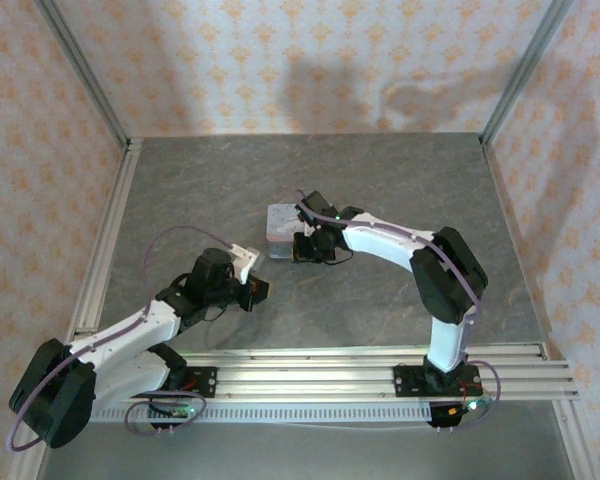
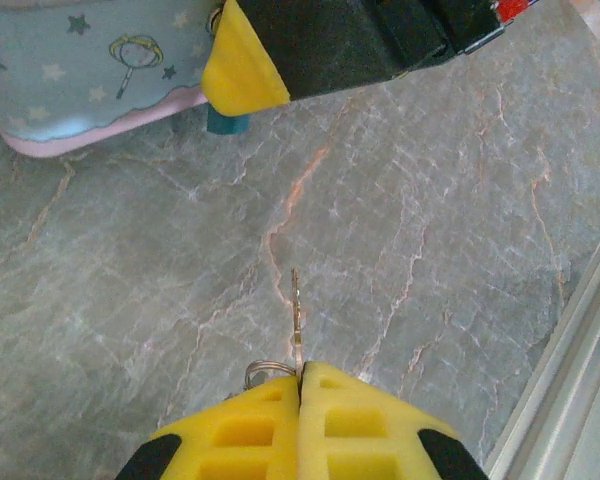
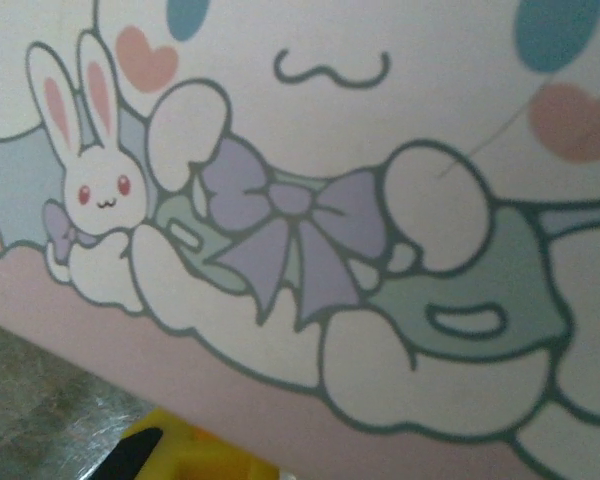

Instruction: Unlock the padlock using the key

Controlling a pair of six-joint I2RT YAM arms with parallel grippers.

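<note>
Fingers of L gripper are closed on key; its blade points toward tin, well apart from it. R gripper pinches padlock, just beside tin's pink edge.

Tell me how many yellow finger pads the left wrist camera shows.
3. Two pads meet at the bottom edge, clamped on the key. The third is at the top, beside the tin, with the padlock peeking out under it. Its partner pad may be hidden.
</note>
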